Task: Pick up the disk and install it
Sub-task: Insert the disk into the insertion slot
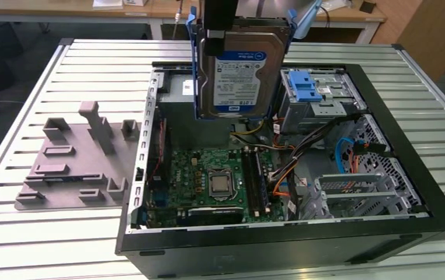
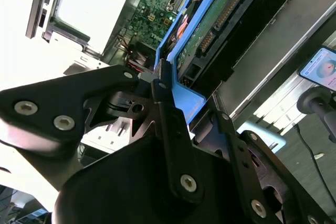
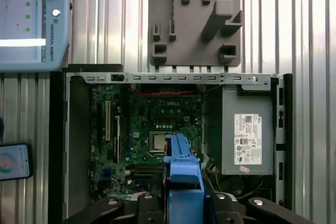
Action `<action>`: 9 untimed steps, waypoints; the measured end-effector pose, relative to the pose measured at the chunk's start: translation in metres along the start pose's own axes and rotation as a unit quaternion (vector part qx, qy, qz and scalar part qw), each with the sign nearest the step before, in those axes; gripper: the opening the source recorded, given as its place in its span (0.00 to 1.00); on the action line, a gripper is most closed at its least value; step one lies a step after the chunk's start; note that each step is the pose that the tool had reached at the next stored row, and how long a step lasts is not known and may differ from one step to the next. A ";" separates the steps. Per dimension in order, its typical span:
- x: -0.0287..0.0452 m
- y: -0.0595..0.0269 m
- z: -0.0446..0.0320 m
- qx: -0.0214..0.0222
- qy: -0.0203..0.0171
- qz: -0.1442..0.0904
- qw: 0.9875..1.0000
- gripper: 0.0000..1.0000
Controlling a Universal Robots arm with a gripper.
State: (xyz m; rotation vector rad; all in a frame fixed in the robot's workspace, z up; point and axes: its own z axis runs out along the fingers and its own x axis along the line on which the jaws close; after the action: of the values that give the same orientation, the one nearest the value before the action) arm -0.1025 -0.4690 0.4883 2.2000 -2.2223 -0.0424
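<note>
The disk (image 1: 242,76) hangs upright above the open computer case (image 1: 285,248), its white-and-blue label facing the exterior camera and its blue plastic carrier (image 1: 199,70) framing the sides. My gripper (image 1: 221,30) is shut on the top of the carrier, above the back half of the case. In the second wrist view the black fingers (image 2: 164,103) clamp the blue carrier (image 2: 186,100), and the disk's green circuit side (image 2: 220,19) runs away from them. The first wrist view looks straight down past the carrier (image 3: 181,174) onto the motherboard (image 3: 152,124).
A grey cage with a blue latch (image 1: 312,93) sits in the case's back right corner. The grey box with a white sticker (image 3: 247,135) fills one side. A grey fixture plate (image 1: 75,157) lies left of the case on the slatted table (image 1: 35,233). A pendant (image 3: 31,19) and phone (image 3: 13,161) lie nearby.
</note>
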 end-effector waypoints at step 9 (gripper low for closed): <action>0.0126 -0.0001 0.0000 0.000 0.000 0.000 1.000 0.36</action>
State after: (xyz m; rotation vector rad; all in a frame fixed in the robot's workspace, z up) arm -0.1025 -0.4816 0.4882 2.2000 -2.2224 -0.0425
